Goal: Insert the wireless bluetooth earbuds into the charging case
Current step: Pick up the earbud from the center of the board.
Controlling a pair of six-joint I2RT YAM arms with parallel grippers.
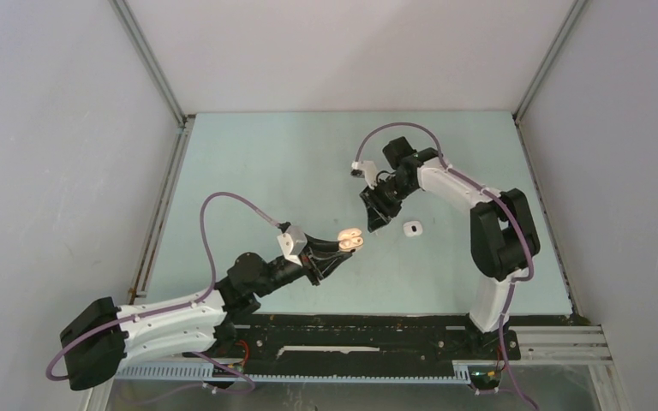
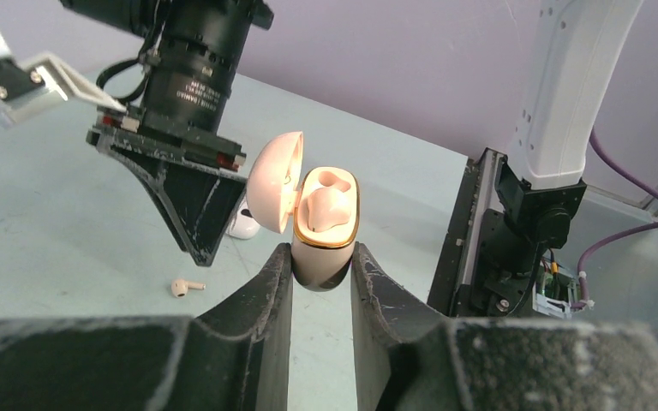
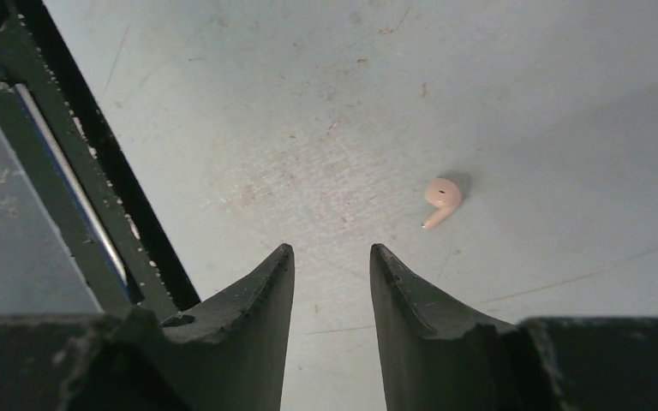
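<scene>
The left hand (image 2: 321, 250) holds the tan charging case (image 2: 329, 208) clear above the pale green counter (image 1: 266, 171), its two dark fingers (image 2: 272, 295) pressed against the lower body of the case on either side. The case stands roughly upright with its mouth up. Its gold rim is showing, and its lid (image 2: 272, 181) is swung open toward 10 o'clock in the left wrist view. A moulded pink shape fills the inside, but I cannot tell whether a bud is seated there.

The right hand (image 3: 331, 255) hangs point-down close over the counter, its fingertips set a narrow gap apart with nothing between them. In the top view it sits at about 1 o'clock from the left hand, near it but not touching.

One tan earbud (image 3: 442, 197) lies loose on the counter, rounded head up-view and stem trailing toward 7 o'clock in the right wrist view. It rests at about 2 o'clock from the right hand's fingertips, near them but apart. The left wrist view shows the same bud on the counter at about 7 o'clock from the tip of the right hand and at 9 o'clock from the left hand's fingers.

A closed white case (image 1: 411, 229) rests on the counter at 3 o'clock from the right hand in the top view, just beside it. No other buds can be made out.
</scene>
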